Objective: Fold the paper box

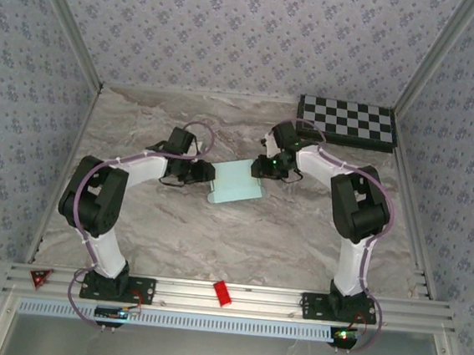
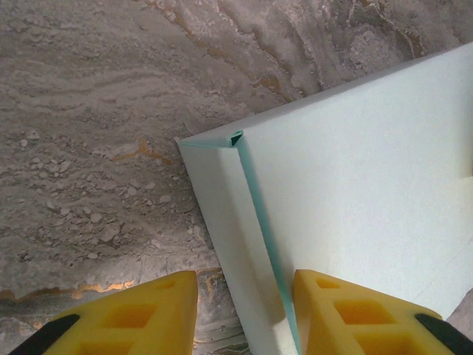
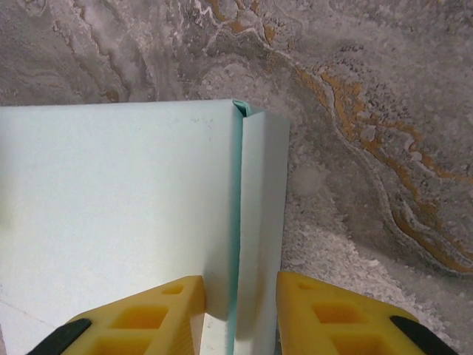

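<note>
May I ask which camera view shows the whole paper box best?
The top external view: the paper box lies there with its outline only partly hidden by the grippers. Each wrist view gives a close look at one side edge and its folded flap.

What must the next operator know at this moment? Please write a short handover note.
Left tool: open, straddling the raised left side flap of the paper box; a gap shows on one side.
Right tool: straddling the raised right flap, very near it on both sides; grip cannot be told.
The paper box lies in the middle of the table.
Done: both side flaps raised.
Left: the remaining folds; no closed box yet.
</note>
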You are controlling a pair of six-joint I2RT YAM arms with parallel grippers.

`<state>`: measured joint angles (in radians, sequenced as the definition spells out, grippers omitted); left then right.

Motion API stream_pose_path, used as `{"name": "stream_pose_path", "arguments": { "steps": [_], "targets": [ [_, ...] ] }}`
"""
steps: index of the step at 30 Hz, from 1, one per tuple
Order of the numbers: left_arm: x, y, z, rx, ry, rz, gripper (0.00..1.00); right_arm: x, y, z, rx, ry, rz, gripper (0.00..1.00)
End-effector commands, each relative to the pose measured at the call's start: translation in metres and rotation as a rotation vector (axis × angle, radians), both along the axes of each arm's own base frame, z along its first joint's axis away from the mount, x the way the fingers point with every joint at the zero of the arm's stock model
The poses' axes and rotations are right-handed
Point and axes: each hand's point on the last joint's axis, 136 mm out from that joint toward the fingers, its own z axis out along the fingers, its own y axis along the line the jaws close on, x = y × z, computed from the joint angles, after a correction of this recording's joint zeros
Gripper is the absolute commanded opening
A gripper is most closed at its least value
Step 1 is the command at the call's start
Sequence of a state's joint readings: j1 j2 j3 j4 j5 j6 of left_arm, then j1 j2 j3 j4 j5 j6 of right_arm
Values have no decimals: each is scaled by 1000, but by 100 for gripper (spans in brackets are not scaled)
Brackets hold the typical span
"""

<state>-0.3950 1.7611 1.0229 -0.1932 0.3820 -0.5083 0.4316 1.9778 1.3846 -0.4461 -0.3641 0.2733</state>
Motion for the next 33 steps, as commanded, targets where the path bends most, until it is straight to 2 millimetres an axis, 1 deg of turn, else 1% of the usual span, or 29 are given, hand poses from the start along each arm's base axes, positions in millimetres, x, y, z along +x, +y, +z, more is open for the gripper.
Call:
{"name": "stream_pose_path", "arguments": {
  "steps": [1, 5, 13, 15, 17, 20, 22, 25, 26, 28, 29, 32, 33],
  "targets": [
    [-21, 5, -17, 33, 70, 23, 38, -2, -7, -18, -94, 26, 30, 32],
    [-34, 4, -19, 43, 85, 33, 38, 2, -4, -18, -141, -12, 89, 32],
    [-57, -1, -16, 28, 48, 68, 38, 13, 4, -16, -251, -109, 207, 31],
    [-59, -2, -13, 23, 42, 67, 38, 18, 5, -14, -276, -125, 211, 31],
    [-59, 1, -8, 34, 27, 74, 39, 18, 4, -8, -280, -113, 208, 35],
    [-57, 9, 11, 70, -22, 71, 42, 24, 2, 11, -264, -134, 169, 39],
    [-53, 15, 29, 108, -72, 67, 47, 29, -1, 27, -250, -164, 139, 41],
    [-46, 26, 49, 176, -144, 56, 54, 32, -5, 53, -201, -207, 99, 42],
    [-43, 28, 54, 194, -165, 46, 57, 31, -8, 58, -183, -213, 85, 43],
    [-35, 30, 61, 221, -202, 7, 60, 32, -13, 72, -133, -242, 47, 43],
    [-31, 29, 63, 229, -217, -10, 62, 30, -16, 76, -117, -250, 32, 43],
    [-15, 25, 63, 240, -246, -72, 63, 17, -28, 83, -69, -254, -29, 43],
    [-9, 22, 62, 237, -250, -97, 64, 11, -34, 83, -56, -247, -52, 43]
  ]
}}
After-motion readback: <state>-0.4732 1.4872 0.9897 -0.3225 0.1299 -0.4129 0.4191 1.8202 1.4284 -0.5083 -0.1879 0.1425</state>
